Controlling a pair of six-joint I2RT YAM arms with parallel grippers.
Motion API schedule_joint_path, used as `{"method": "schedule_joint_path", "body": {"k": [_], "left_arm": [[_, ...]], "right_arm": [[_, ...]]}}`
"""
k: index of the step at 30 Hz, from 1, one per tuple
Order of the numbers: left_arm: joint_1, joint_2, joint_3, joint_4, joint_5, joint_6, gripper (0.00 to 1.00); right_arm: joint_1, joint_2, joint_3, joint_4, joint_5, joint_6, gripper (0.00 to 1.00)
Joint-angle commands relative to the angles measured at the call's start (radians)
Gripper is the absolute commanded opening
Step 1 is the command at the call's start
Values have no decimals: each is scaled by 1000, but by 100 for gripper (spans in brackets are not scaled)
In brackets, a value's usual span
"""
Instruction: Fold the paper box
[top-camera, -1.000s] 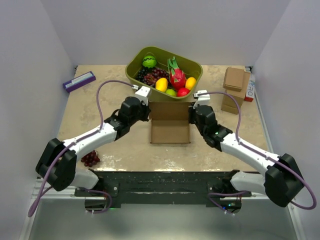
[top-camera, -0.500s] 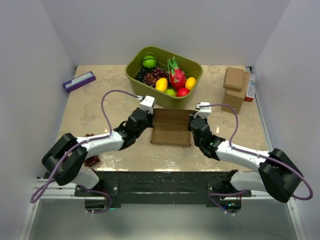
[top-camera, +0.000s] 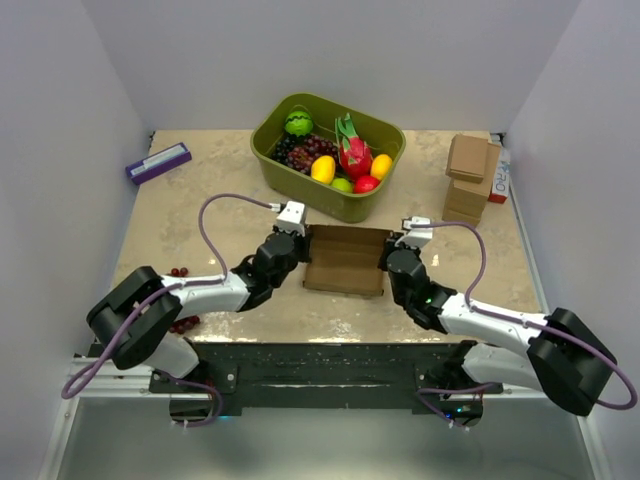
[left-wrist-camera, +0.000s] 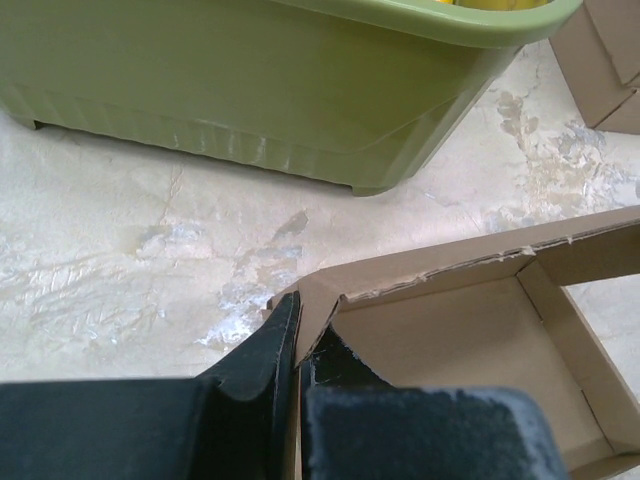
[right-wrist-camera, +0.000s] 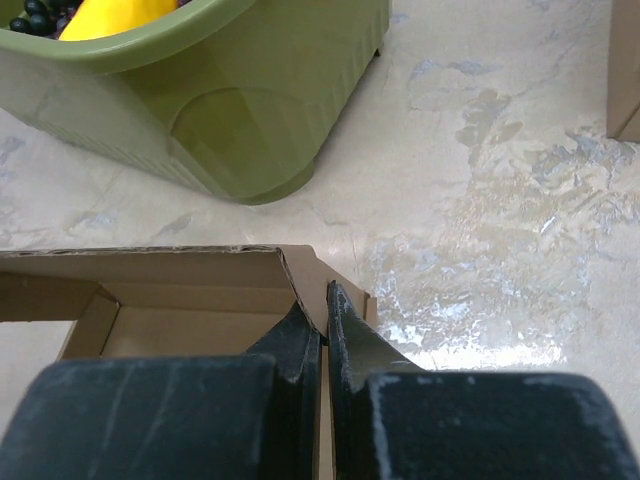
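The paper box (top-camera: 345, 262) is a brown cardboard tray with raised walls, held open above the table between my two arms. My left gripper (top-camera: 298, 240) is shut on the box's left wall. In the left wrist view the gripper (left-wrist-camera: 298, 345) has its jaws pinching that wall (left-wrist-camera: 312, 310) at the far left corner. My right gripper (top-camera: 390, 252) is shut on the box's right wall. In the right wrist view the gripper (right-wrist-camera: 323, 325) has its jaws pinching the wall (right-wrist-camera: 335, 275) at the far right corner. The box's inside (left-wrist-camera: 470, 345) is empty.
A green basket (top-camera: 385, 135) of toy fruit stands just behind the box, its wall close in both wrist views (left-wrist-camera: 250, 90) (right-wrist-camera: 240, 120). A stack of small brown boxes (top-camera: 470, 175) stands at the right. A purple box (top-camera: 158, 162) lies far left. Grapes (top-camera: 180, 318) lie near left.
Both grippers have drawn toward the near edge with the box's side walls in them. The box has moved nearer and its walls stand more upright.
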Motion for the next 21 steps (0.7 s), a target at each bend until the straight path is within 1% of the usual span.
{"method": "schedule_joint_path", "body": {"k": [1,6,9,10,11,15,17,18,21], "left_arm": [[-59,20,-46,54,83,-123,0],[-85,13,-101,62,61,-153,0],[-100,2,-116,57,40,-153,0],[-105,-3,-119,54,26,-146,0],[-113,-7,-121,53,18,-141,0],[-131,-26,-127,23,-35,-104,0],[-143,-36,-135,19,-71,-83,0],[-148,-40,-144,17,-84,-77,0],[-168,-50,-155,19,-132,-51,0]], "right_arm": [[40,-4,-32,-36,-60,123,0],[60,-25,-54,-70,-53,160,0],[72,-42,-51,-111,-37,180,7],[75,-57,-49,-120,-36,181,9],[77,-68,-44,-129,-37,181,21],[82,-135,-3,-253,-59,181,43],[82,-195,5,-298,-80,183,48],[83,-217,11,-342,-106,186,52],[80,-296,21,-428,-175,191,56]]}}
